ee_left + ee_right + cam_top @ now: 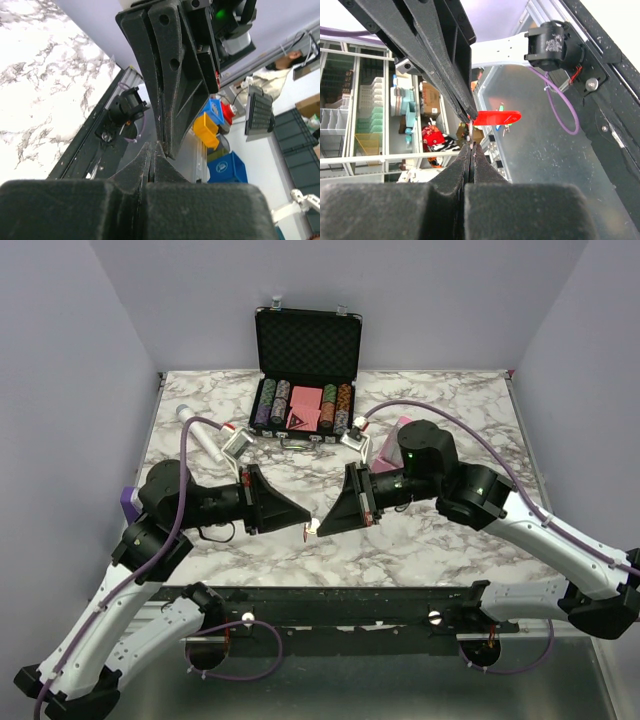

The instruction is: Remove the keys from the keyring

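Observation:
My two grippers meet tip to tip above the front middle of the marble table (440, 540). My left gripper (302, 525) is shut on the red keyring (305, 533). In the right wrist view the keyring (496, 118) sticks out sideways from the left gripper's tips. My right gripper (319, 527) is shut on the keys (470, 133), a thin silver piece seen edge-on just above its own fingertips (476, 150). In the left wrist view my left gripper (154, 149) is closed, with the right gripper right above it; keyring and keys are hidden there.
An open black case (306, 340) with poker chips and pink cards stands at the back middle. A pink metronome (392, 440) sits behind my right arm. A white pen-like cylinder (200, 435) lies at the back left. A purple object (127, 502) is at the left edge.

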